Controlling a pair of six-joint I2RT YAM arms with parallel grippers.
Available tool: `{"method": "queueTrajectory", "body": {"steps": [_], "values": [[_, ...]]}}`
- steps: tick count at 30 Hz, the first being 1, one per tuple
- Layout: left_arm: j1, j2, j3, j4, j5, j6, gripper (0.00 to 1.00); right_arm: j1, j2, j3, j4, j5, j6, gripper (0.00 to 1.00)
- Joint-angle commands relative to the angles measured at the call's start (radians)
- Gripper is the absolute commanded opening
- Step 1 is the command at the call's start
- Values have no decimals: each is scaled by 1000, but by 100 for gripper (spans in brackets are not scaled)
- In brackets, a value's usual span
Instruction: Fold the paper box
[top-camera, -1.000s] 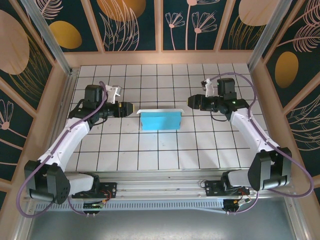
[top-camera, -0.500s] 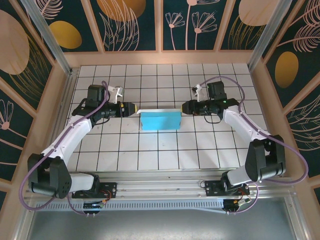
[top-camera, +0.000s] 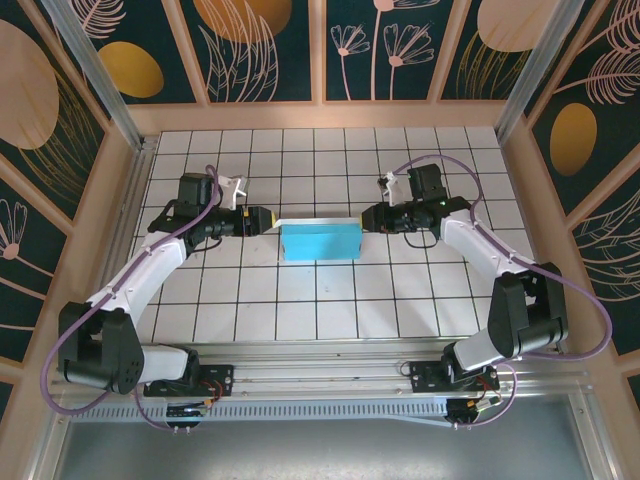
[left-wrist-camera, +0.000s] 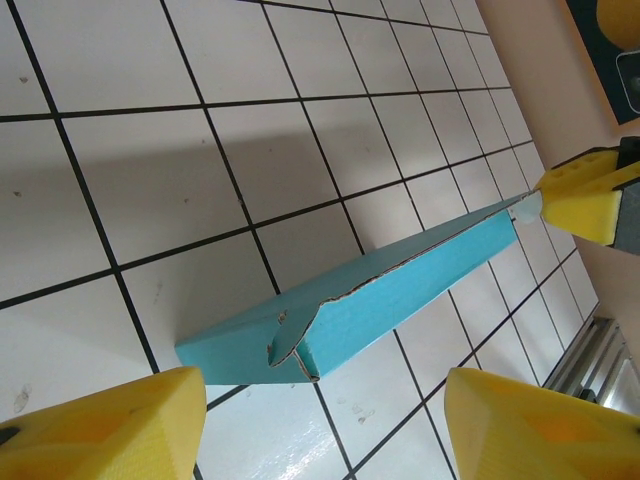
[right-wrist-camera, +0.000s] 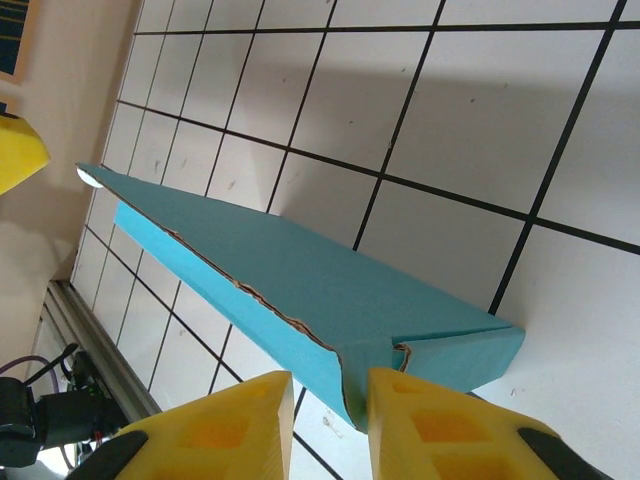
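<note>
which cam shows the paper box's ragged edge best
Right wrist: the paper box is close up, its ragged edge running to the right claw. Left wrist shows that edge farther off. Top external shows a small turquoise rectangle, edge too fine to see.

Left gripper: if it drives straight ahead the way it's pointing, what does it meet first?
The near end of the paper box, which lies just ahead in line with the gap between the open fingers of the left gripper; how close is hard to judge.

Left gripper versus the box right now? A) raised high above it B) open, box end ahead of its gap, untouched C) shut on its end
B: the left gripper has its yellow fingers wide apart, and the paper box has its near end ahead of the gap, touching neither.
</note>
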Motion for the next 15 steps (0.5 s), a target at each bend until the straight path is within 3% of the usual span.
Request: {"method": "queueTrajectory", "body": {"steps": [1, 15], "values": [[-8, 13, -16, 28, 18, -22, 64, 9, 9, 14, 23, 17, -7, 24], [-12, 19, -20, 57, 6, -26, 65, 9, 11, -7, 48, 21, 14, 14]]}}
